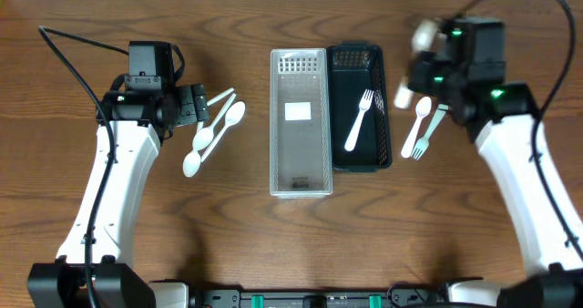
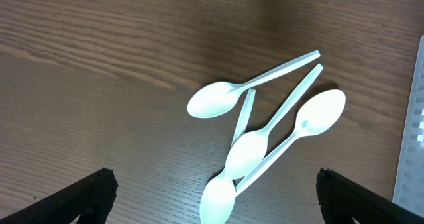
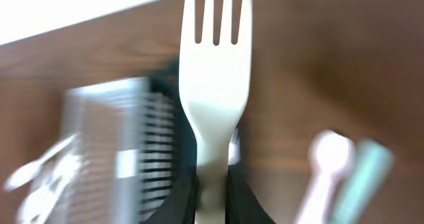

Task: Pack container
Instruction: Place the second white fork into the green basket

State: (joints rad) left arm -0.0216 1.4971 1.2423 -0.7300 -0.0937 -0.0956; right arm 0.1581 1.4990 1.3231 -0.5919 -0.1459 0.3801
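The right jaws clamp a fork (image 3: 215, 85) just right of the tray (image 1: 357, 158). The left jaws hang apart over spoons (image 2: 248, 154), left of the tray.

R wrist view blurred, fork (image 3: 215, 85) handle hidden in pincer (image 3: 212, 187)

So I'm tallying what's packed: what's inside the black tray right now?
One white fork lies in the black tray, tines toward its slotted end. The rest of its floor looks bare; only the patch under the fork is covered.
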